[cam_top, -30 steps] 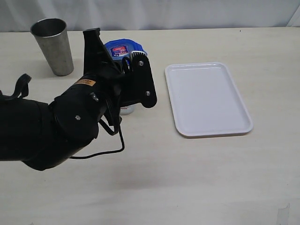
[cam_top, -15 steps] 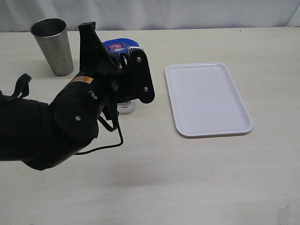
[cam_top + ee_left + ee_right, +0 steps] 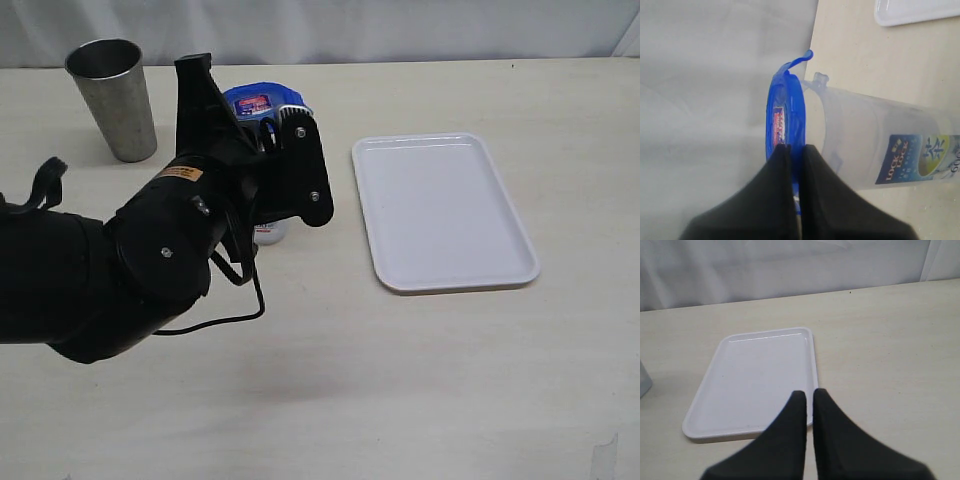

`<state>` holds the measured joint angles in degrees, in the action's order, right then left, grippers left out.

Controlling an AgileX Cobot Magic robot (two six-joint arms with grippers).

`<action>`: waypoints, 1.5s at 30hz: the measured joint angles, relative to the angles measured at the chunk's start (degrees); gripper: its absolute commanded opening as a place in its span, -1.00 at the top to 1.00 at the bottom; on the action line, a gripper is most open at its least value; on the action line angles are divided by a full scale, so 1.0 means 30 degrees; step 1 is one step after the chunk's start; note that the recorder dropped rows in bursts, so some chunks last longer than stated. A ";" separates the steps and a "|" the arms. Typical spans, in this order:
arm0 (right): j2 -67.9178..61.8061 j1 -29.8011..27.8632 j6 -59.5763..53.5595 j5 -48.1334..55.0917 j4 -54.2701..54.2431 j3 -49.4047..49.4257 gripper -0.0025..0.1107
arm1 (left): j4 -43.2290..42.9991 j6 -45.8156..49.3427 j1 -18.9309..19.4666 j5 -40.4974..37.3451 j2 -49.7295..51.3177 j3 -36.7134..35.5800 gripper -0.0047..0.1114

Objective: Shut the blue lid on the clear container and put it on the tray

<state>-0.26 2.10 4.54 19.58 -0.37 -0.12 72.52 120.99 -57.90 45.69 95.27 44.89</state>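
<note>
Pinching the blue lid (image 3: 786, 107) atop the clear container (image 3: 865, 142)

The left pincer (image 3: 795, 150) clamps the lid's rim at the container's mouth, one flap sticking out. The container stands on the desk (image 3: 400, 380), beside but apart from the empty tray (image 3: 445, 210). The right pincer (image 3: 809, 396) hangs near the tray, closed on nothing.

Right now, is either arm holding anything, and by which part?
Left gripper: jaws shut on the rim of the blue lid, which sits at the mouth of the clear container. Right gripper: jaws shut, holding nothing.
</note>
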 measured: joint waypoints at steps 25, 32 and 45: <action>0.0000 0.0000 0.0000 0.0000 0.0000 0.0000 0.88 | 0.0402 0.0000 0.0000 0.0228 0.0000 0.0000 0.54; 0.0000 0.0000 0.0000 0.0000 0.0000 0.0000 0.88 | 0.0467 0.0000 0.0000 0.0303 0.0000 0.0000 0.31; 0.0000 0.0000 0.0000 0.0000 0.0000 0.0000 0.88 | 0.1590 0.0000 0.0000 0.0303 0.0000 0.0000 -0.17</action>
<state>-0.26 2.10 4.54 19.58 -0.37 -0.12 77.29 120.99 -57.90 46.60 95.27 44.89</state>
